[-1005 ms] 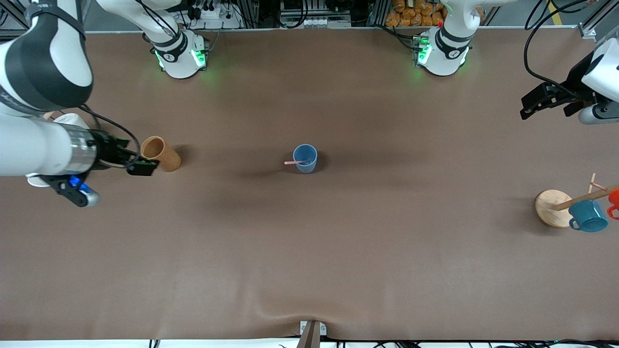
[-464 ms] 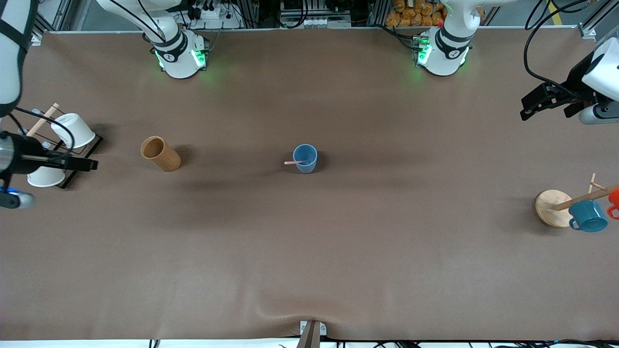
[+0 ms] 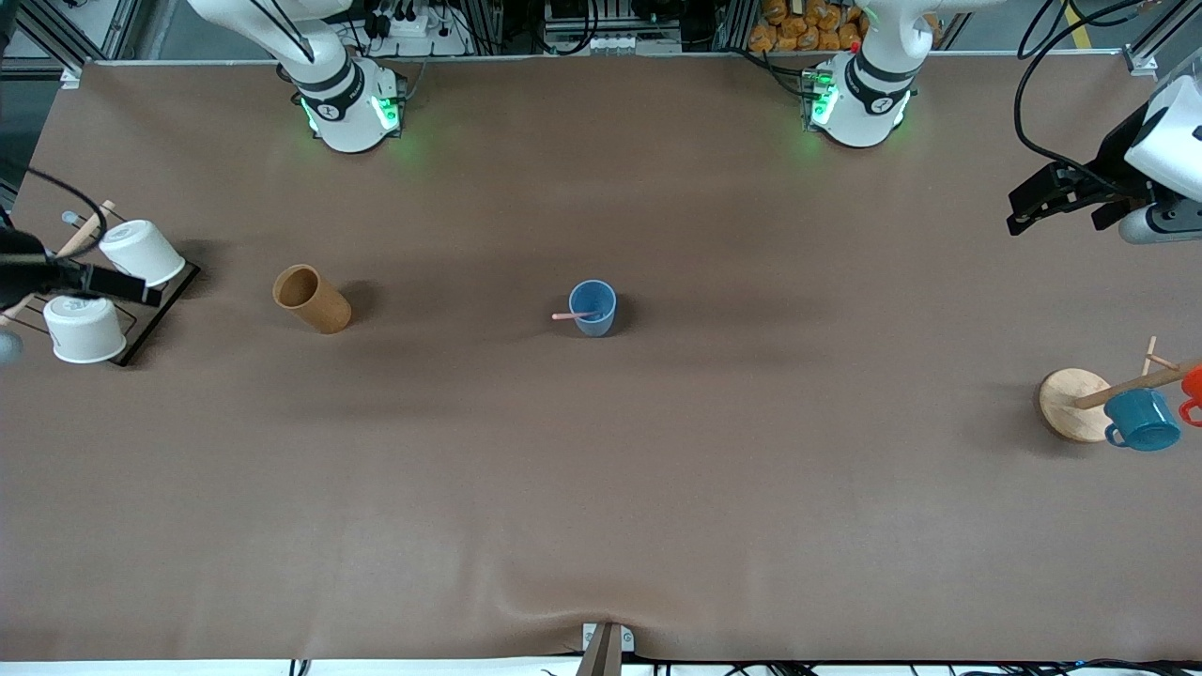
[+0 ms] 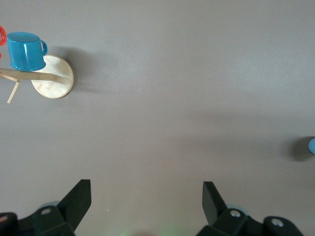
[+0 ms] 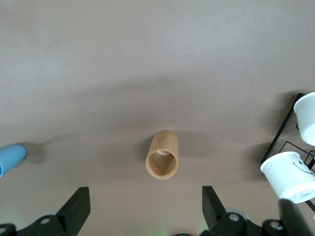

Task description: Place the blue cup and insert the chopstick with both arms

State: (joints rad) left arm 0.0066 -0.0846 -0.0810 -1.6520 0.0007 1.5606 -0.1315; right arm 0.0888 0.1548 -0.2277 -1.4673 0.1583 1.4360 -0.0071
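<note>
The blue cup [image 3: 593, 307] stands upright at the middle of the table. The pale-pink chopstick [image 3: 571, 315] rests in it and leans out over its rim toward the right arm's end. The cup's edge also shows in the left wrist view [image 4: 312, 146] and in the right wrist view [image 5: 11, 157]. My right gripper [image 3: 146, 293] is open and empty over the white cup rack, its open fingers showing in the right wrist view [image 5: 146, 204]. My left gripper [image 3: 1016, 212] is open and empty, up over the table's left arm's end, also open in the left wrist view [image 4: 146, 201].
A brown cup [image 3: 312, 299] stands between the blue cup and a black rack [image 3: 169, 293] holding two white cups [image 3: 141, 252]. A wooden mug tree with a round base [image 3: 1066, 404], a teal mug [image 3: 1141, 420] and a red mug [image 3: 1193, 385] is at the left arm's end.
My right gripper has drawn back from beside the brown cup toward the right arm's end, over the white cup rack. The left arm, cup and chopstick have not moved.
</note>
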